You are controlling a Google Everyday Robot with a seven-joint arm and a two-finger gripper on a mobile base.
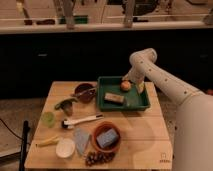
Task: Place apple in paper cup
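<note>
- The gripper (135,88) is above the green tray (135,102), at its far right corner, at the end of the white arm (165,85) that reaches in from the right
- The apple (125,85) lies in that same corner of the tray, just left of the gripper and below it — so close that I cannot tell whether they touch or are apart
- The claw stands wide open, and it has hold of nothing
- A tan rectangular block (114,97) also lies in the tray, nearer the front and left of the apple, apart from it
- The paper cup (65,148) stands upright near the front left of the wooden table (142,135), well apart from the tray and the apple
- Just right of the paper cup lies a flat pale grey piece (81,141), and beside that an orange bowl (95,145) with a blue sponge (106,137) in it
- A bunch of dark grapes (97,158) lies at the table's front edge, just in front of the orange bowl
- A small translucent green cup (48,118) stands by the left edge; a long yellow item (47,142) lies between it and the paper cup
- A white-handled tool (80,120) lies across the middle of the table
- A dark brown bowl (84,92) stands just left of the tray — a green item (65,104) lies to its front left
</note>
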